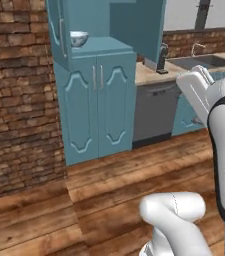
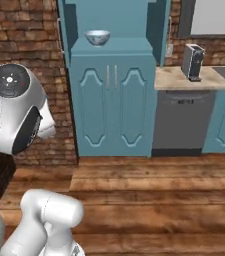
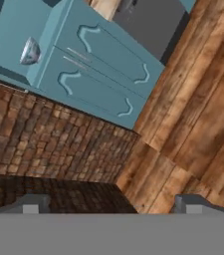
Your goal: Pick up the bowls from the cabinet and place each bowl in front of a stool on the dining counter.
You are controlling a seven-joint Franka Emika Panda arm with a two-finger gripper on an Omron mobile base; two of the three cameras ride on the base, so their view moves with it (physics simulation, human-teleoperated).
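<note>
One white bowl (image 1: 79, 38) with a blue pattern stands upright on the open shelf of the tall teal cabinet (image 1: 96, 100). The right base view shows the bowl (image 2: 97, 37) above the cabinet's (image 2: 111, 100) two arched doors. In the rolled hand view the bowl (image 3: 30, 52) is small and far off at the upper left, on the cabinet (image 3: 98, 64). My gripper (image 3: 112, 205) is open, its two dark fingertips wide apart with nothing between them, well short of the cabinet. The stool and the dining counter are out of view.
A brick wall (image 1: 19, 100) stands left of the cabinet. To its right are a grey dishwasher (image 2: 181, 120), a counter with a coffee machine (image 2: 193, 62) and a sink (image 1: 204, 61). Wooden floor (image 2: 149, 200) lies between me and the cabinet.
</note>
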